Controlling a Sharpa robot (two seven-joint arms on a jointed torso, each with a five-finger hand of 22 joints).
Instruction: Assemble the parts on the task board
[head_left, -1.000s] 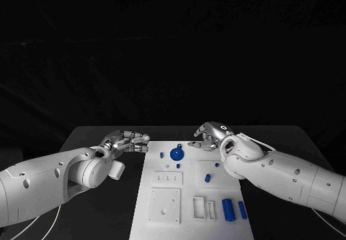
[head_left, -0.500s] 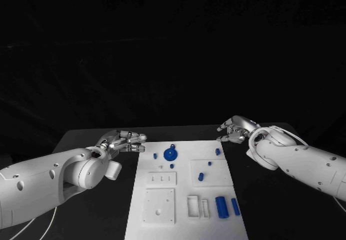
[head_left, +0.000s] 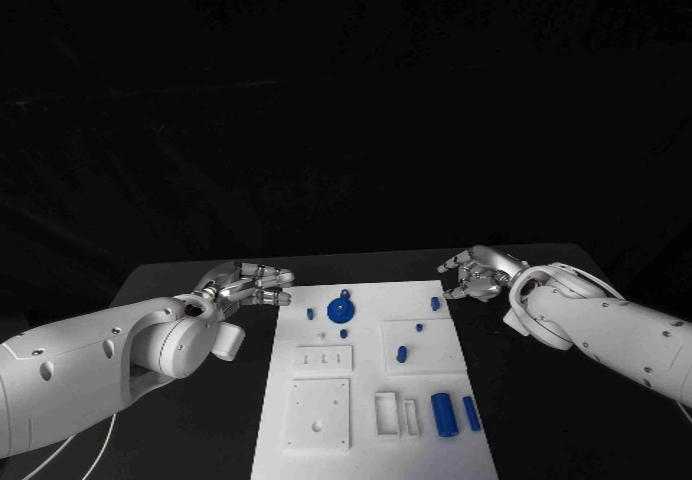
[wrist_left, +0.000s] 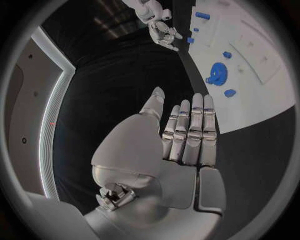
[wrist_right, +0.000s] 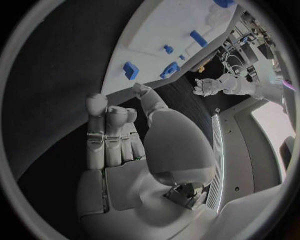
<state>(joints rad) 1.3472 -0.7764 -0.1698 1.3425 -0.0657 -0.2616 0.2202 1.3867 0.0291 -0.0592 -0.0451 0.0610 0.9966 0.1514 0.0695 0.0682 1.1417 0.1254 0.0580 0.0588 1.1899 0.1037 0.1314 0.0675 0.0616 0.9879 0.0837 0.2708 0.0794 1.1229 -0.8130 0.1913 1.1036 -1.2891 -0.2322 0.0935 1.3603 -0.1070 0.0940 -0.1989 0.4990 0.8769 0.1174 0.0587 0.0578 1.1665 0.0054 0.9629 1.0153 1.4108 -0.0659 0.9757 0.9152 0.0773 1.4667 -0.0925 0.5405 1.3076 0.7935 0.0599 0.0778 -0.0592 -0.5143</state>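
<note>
The left hand (head_left: 248, 284) hovers empty, fingers loosely apart, off the task board's (head_left: 364, 400) far left corner, the blue gear-like part (head_left: 342, 307) lying rightward just inside that far edge, probably nearer it than the empty, spread right hand (head_left: 479, 272) off the far right corner.

The head camera looked down from above onto the black table (head_left: 188, 275), the task board (head_left: 369, 385) running away from it at the centre. Each wrist camera sat close behind its own hand, looking along the fingers. Both wrist views shared the task board's far end and the opposite hand.
</note>
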